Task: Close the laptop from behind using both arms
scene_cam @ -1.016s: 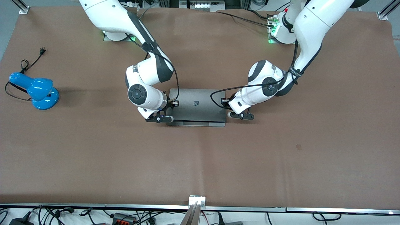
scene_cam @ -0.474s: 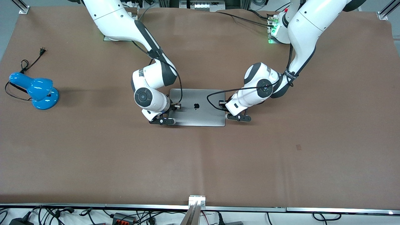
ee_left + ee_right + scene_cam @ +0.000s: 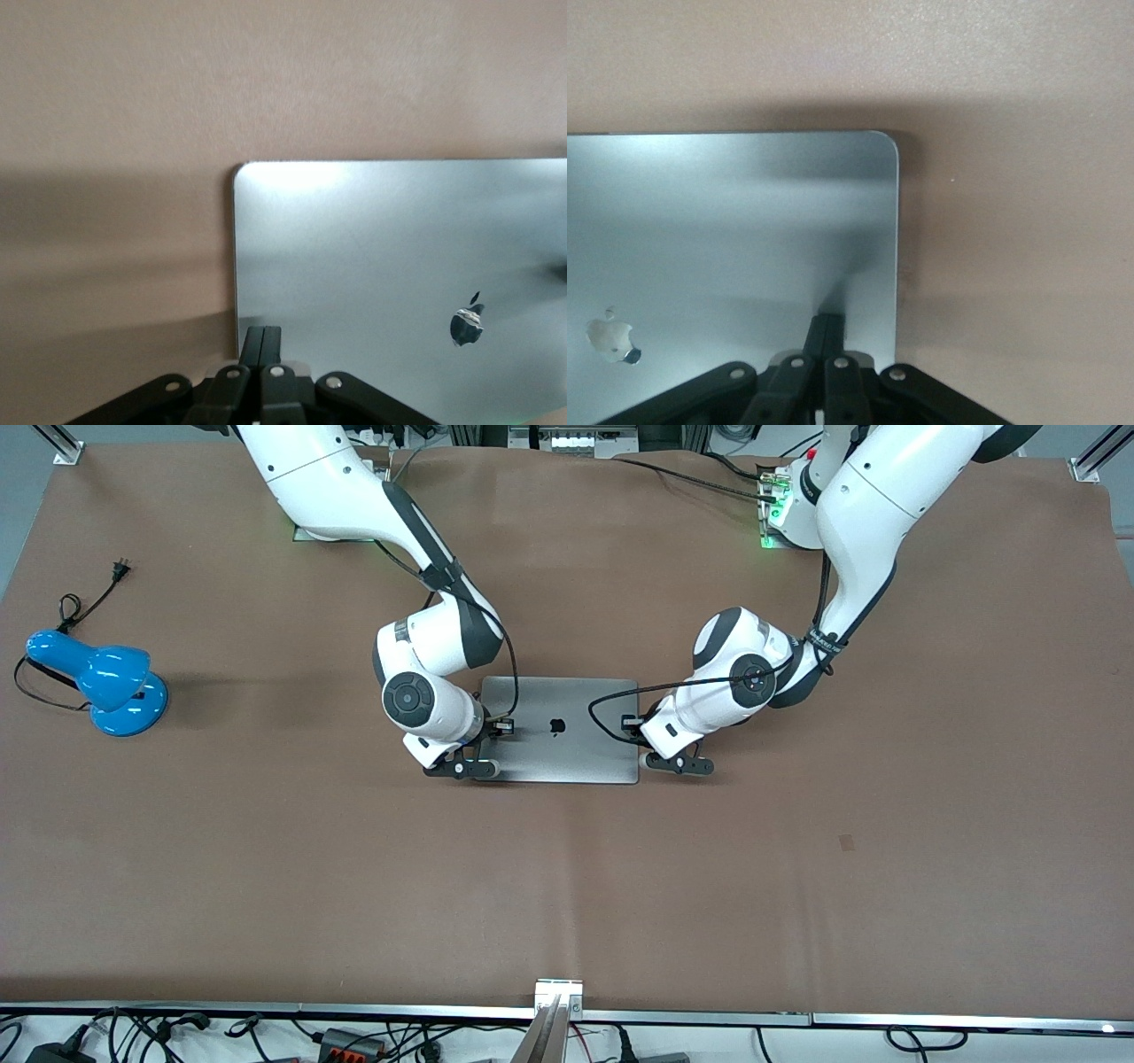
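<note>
I see the laptop (image 3: 561,729) lying flat, lid down. Left gripper (image 3: 262,341) and right gripper (image 3: 827,332), both clenched empty, press its lid edges. A blue desk lamp (image 3: 99,678) sits well clear at nine o'clock.

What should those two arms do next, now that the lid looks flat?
Probably lift both straight up and away. The laptop lies fully shut on the table, and the shut left tool and shut right tool sit at its lid's two side edges, holding nothing.
</note>
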